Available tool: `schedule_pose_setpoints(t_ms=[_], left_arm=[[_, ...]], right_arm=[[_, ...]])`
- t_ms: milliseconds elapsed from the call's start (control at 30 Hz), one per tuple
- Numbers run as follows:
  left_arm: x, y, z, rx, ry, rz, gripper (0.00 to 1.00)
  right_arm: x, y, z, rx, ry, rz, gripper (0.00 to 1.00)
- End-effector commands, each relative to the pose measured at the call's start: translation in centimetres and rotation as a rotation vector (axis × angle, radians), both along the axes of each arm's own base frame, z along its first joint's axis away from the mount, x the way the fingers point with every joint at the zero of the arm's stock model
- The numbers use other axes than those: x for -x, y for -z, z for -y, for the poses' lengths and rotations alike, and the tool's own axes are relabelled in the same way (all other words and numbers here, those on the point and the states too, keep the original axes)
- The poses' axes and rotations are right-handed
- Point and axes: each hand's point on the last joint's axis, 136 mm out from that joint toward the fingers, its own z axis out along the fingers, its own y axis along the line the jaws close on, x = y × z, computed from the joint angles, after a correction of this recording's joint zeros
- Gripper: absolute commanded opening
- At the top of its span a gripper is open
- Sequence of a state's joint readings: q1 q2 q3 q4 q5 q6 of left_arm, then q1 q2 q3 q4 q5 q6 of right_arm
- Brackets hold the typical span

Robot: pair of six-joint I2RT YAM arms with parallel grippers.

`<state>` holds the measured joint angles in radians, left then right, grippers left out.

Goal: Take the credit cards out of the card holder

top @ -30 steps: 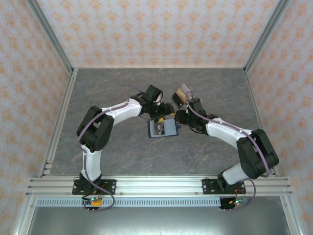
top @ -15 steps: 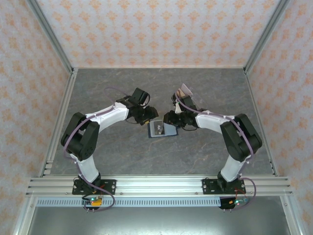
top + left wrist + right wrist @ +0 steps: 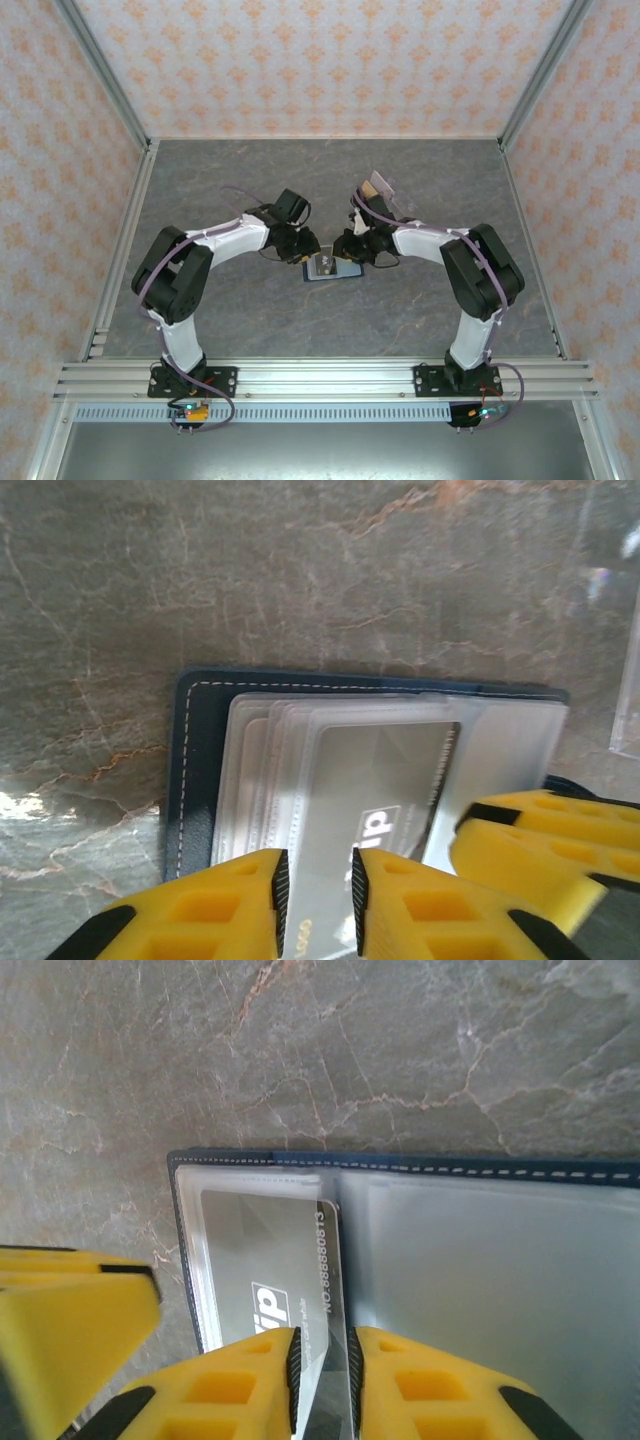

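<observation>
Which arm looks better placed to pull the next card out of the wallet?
Right. The right gripper straddles a grey card lying flat in the wallet. The left gripper sits over flat sleeves, probably just steadying.

Left arm (image 3: 220,238) and right arm (image 3: 428,240): white links, black joints, purple cables. Left gripper (image 3: 318,868): yellow fingers (image 3: 200,908), black pads (image 3: 281,885).

Bright, even light — faint shadows, glare patch on table (image 3: 20,805)
</observation>
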<state>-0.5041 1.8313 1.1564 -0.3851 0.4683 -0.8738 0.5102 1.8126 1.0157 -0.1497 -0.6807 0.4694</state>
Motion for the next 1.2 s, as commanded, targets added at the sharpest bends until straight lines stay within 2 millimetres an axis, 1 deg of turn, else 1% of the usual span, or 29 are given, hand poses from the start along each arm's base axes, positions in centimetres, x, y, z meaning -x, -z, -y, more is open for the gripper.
schedule_pose_setpoints(t_ms=[0, 167, 333, 400, 567, 900, 1100, 1167], left_arm=[[-0.4, 0.2, 0.5, 0.007, 0.001, -0.003, 0.24], [-0.2, 1.1, 0.3, -0.011, -0.008, -0.027, 0.21], [0.1, 1.9, -0.1, -0.024, -0.021, -0.039, 0.19], [0.3, 2.1, -0.3, -0.031, -0.026, -0.042, 0.19], [0.6, 2.2, -0.7, -0.057, -0.013, -0.051, 0.19], [0.8, 2.6, -0.5, -0.058, 0.001, -0.071, 0.19], [0.7, 2.7, -0.5, -0.061, -0.001, -0.07, 0.19], [0.7, 2.7, -0.5, -0.061, -0.001, -0.07, 0.19]], right_arm=[[0.3, 0.4, 0.0, 0.03, -0.017, -0.019, 0.21], [1.1, 0.6, 0.3, 0.055, -0.033, -0.063, 0.21], [1.9, -0.3, 0.0, 0.023, -0.054, -0.082, 0.22], [2.0, -0.4, -0.2, 0.015, -0.062, -0.09, 0.22], [2.3, 0.1, -0.5, 0.017, -0.077, -0.106, 0.22], [2.3, 1.1, -0.8, 0.023, -0.085, -0.128, 0.22], [2.3, 1.1, -0.9, 0.01, -0.089, -0.124, 0.21], [2.2, 1.0, -0.9, 0.009, -0.088, -0.122, 0.19]])
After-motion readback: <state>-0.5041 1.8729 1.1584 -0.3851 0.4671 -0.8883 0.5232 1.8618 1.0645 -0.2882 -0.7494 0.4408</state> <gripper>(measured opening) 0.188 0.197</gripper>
